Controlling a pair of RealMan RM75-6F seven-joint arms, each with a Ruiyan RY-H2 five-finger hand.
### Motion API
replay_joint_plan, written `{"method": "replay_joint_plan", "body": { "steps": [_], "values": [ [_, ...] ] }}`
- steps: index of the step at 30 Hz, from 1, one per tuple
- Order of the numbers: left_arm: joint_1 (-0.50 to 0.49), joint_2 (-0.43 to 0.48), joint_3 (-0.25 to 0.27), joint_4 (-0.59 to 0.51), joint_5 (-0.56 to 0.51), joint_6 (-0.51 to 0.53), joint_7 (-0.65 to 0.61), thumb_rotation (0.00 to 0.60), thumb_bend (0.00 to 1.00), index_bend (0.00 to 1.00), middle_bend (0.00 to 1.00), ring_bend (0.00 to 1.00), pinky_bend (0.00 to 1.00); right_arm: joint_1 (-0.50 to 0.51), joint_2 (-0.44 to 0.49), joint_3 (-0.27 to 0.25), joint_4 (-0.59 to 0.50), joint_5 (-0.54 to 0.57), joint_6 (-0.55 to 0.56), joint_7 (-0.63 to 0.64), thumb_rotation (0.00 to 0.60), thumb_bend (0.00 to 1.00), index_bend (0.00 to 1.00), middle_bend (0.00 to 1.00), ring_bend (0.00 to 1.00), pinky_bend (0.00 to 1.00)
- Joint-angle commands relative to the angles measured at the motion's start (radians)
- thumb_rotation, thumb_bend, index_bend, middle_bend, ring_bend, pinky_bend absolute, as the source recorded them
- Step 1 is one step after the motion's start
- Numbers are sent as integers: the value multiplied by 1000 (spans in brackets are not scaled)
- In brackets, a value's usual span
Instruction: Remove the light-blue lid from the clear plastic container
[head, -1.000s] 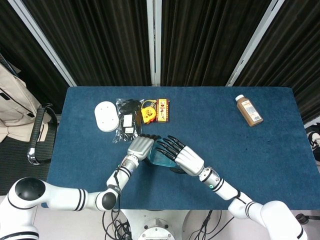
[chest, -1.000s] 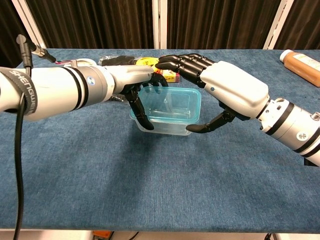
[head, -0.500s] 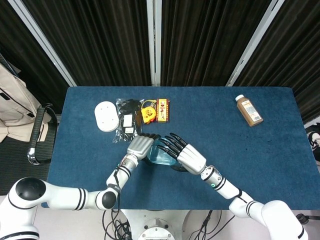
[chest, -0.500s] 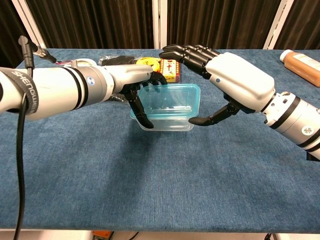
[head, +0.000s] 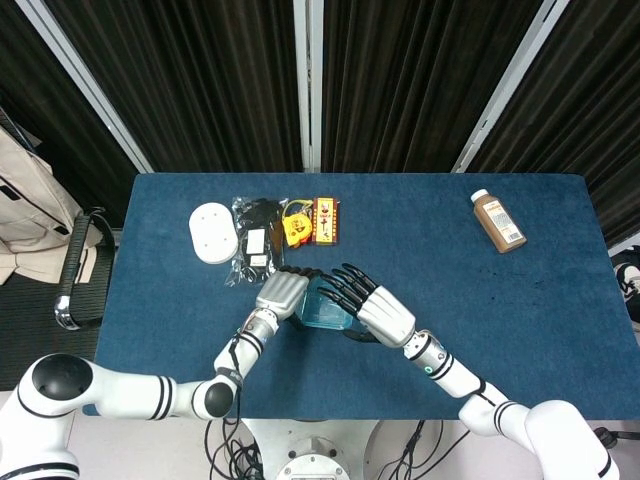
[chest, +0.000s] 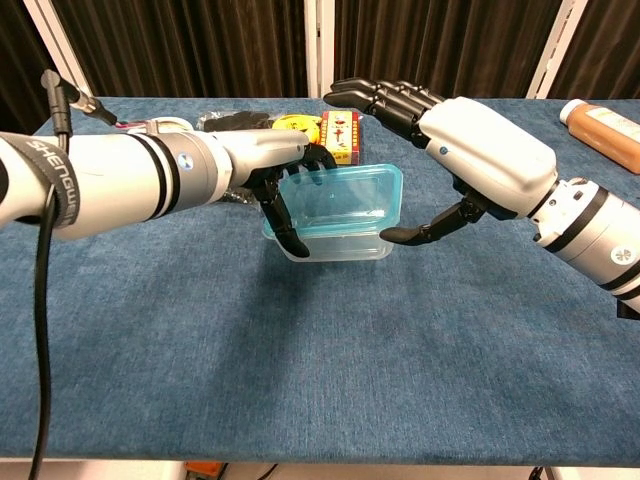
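The clear plastic container (chest: 335, 250) (head: 312, 318) sits on the blue table, mid-front. My left hand (chest: 275, 170) (head: 282, 293) grips its left end, fingers curled over the rim. The light-blue lid (chest: 340, 200) (head: 325, 308) lies on the container. My right hand (chest: 480, 160) (head: 380, 312) is at the right end. Its thumb tip touches the lid's near right corner and its other fingers are spread in the air above the lid, not touching it.
Behind the container lie a red-and-yellow pack (chest: 340, 135) (head: 325, 220), a yellow item (head: 295, 222), a black packet (head: 255, 245) and a white disc (head: 212, 232). A brown bottle (head: 498, 221) (chest: 605, 130) lies at the far right.
The lid lay flat on the container and still does. My right hand has risen and drawn slightly right. The left hand stays on the container.
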Motion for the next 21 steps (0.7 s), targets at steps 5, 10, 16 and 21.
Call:
{"method": "replay_joint_plan", "body": {
  "steps": [5,10,16,21],
  "values": [
    [-3,1,2,2,-4,-6,-4,600,0,291,269,189,141,2,-2,0,8,-3,13,3,600,113,0,32,0,0],
    [-5,1,4,4,-8,-12,-8,600,0,280,264,178,131,-1,-2,0,9,-3,23,1,600,113,0,36,0,0],
    [-9,0,12,5,-1,-5,-1,600,0,274,263,178,130,-7,8,-7,-4,-3,25,-6,600,115,0,37,0,0],
    [-11,-7,17,11,4,11,11,600,0,274,263,178,128,-15,21,-4,-25,4,32,1,600,116,0,38,0,0]
  ]
}}
